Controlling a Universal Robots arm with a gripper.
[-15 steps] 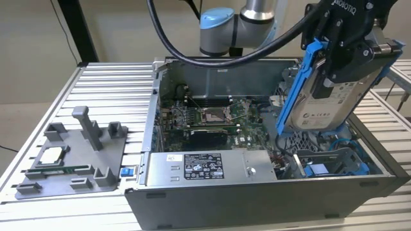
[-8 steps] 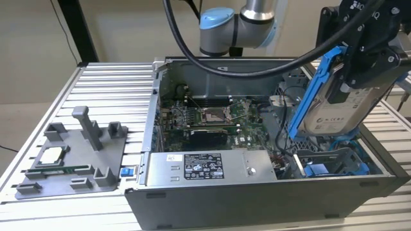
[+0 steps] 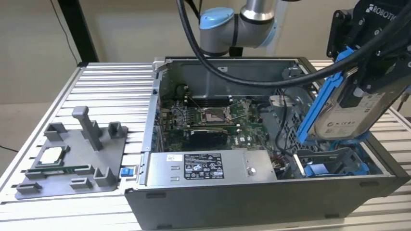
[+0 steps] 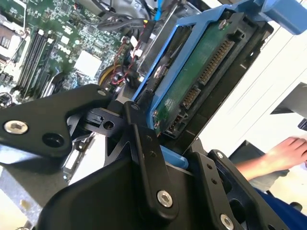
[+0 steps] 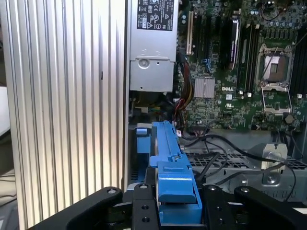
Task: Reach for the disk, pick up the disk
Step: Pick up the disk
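One open computer case [image 3: 257, 192] sits on the slatted aluminium table [image 3: 109, 91], motherboard [image 3: 212, 118] exposed. My gripper [image 3: 369, 72] is clamped on the disk [image 3: 350, 113], holding it tilted above the case's drive bay [image 3: 334, 163]. Near the table's edge lies a grey fixture tray [image 3: 74, 159].

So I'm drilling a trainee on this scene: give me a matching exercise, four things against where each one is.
Things:
1. disk
2. gripper
3. grey holder
4. power supply

Places:
A. on the slatted table, at the exterior view's left
B. inside the case, along its near wall
C. lifted above the case, in its blue frame
D. clamped on the disk

Pairs: 1-C, 2-D, 3-A, 4-B
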